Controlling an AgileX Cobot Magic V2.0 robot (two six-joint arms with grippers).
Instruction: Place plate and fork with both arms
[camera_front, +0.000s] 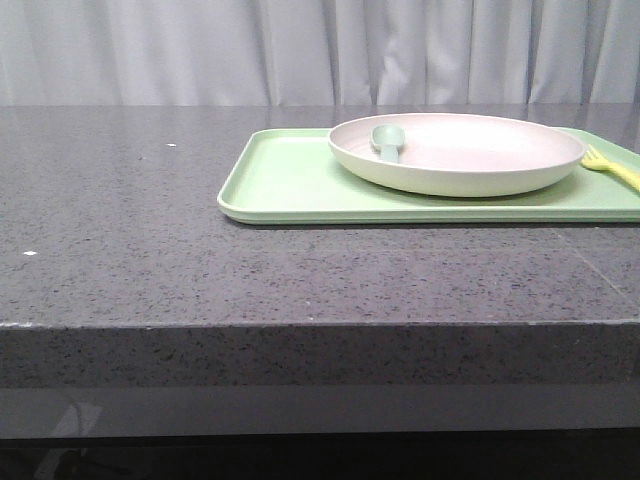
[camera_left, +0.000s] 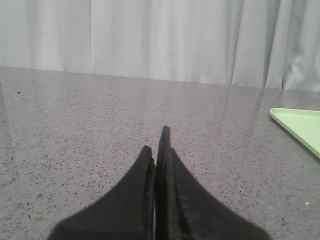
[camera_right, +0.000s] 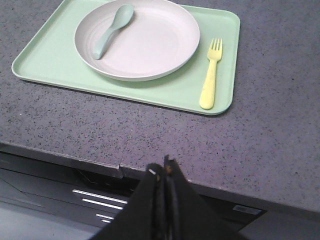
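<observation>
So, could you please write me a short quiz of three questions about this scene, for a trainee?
1. True or false: the spoon lies in the plate.
2. The fork lies on: A) the countertop; B) the tray; C) the plate.
3. How do the jaws of the left gripper and the right gripper stand?

Key: 1. True. 2. B. 3. Both shut, holding nothing.

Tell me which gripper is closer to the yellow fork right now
Right. The right gripper hangs off the table's front edge, facing the fork on the tray. The left gripper sees only the tray's corner, off to its side.
</observation>
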